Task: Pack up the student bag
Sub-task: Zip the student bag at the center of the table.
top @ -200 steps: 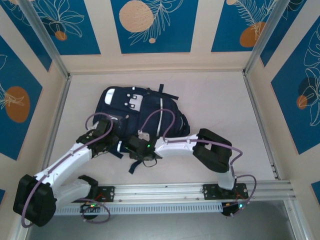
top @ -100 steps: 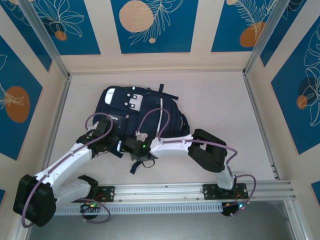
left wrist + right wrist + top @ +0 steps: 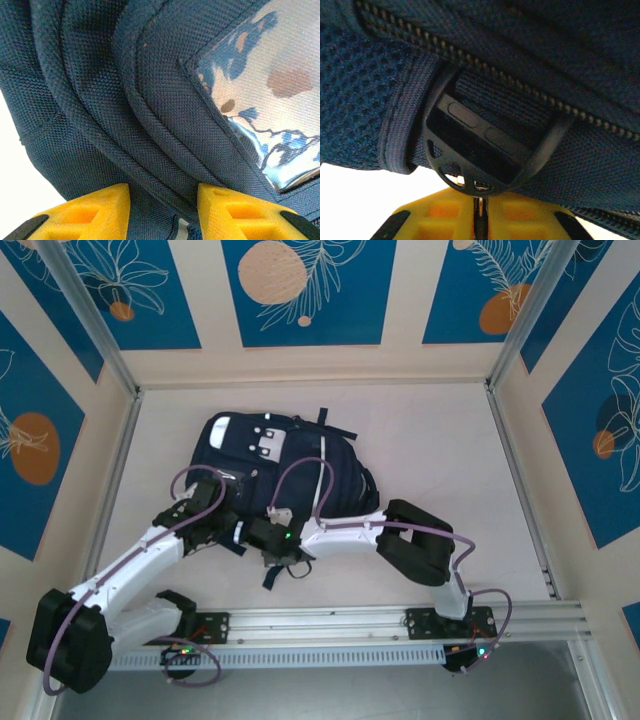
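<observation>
as the right gripper (image 3: 479,202) slid toward 9 o'clock along the near edge of the student bag (image 3: 285,465), its jaws went from part-open to clenched tight, right under a black plastic buckle (image 3: 485,145) below the zipper (image 3: 520,85). we could not tell whether it truly pinched that buckle. the left gripper (image 3: 162,192) stayed part-open over a fold of fabric at the bag's 7 o'clock corner. the bag lay unmoved on the table (image 3: 430,440), toward 10 o'clock from its middle. we judged both arms set to work the opening.
</observation>
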Action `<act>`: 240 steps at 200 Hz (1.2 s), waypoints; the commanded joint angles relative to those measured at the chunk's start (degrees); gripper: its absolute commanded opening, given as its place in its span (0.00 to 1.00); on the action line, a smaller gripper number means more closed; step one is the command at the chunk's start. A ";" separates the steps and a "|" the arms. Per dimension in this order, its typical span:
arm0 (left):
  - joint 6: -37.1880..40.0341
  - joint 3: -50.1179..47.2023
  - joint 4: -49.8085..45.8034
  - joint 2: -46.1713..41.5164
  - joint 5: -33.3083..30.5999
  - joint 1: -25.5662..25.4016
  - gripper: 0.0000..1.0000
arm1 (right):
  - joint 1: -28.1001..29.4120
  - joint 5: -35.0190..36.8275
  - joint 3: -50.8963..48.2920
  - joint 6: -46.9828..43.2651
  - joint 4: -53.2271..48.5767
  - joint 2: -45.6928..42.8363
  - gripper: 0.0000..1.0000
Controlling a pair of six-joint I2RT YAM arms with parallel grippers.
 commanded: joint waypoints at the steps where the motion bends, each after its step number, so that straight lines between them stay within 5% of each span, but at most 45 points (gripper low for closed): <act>1: 1.15 1.68 -1.90 -0.20 -2.22 0.78 0.39 | 0.53 -2.55 -0.04 -2.49 -2.34 -1.01 0.04; 119: 3.76 4.66 -5.08 2.02 -6.06 2.42 0.36 | -0.84 -2.80 -12.75 -5.34 -1.29 -12.41 0.00; 188: 6.43 7.46 -5.88 4.69 -6.15 2.62 0.38 | -6.03 -1.83 -28.16 -9.24 1.30 -27.15 0.00; 240: 11.08 11.30 -2.77 9.84 -1.76 2.56 0.40 | -8.16 -11.79 -32.60 -18.68 9.48 -32.99 0.00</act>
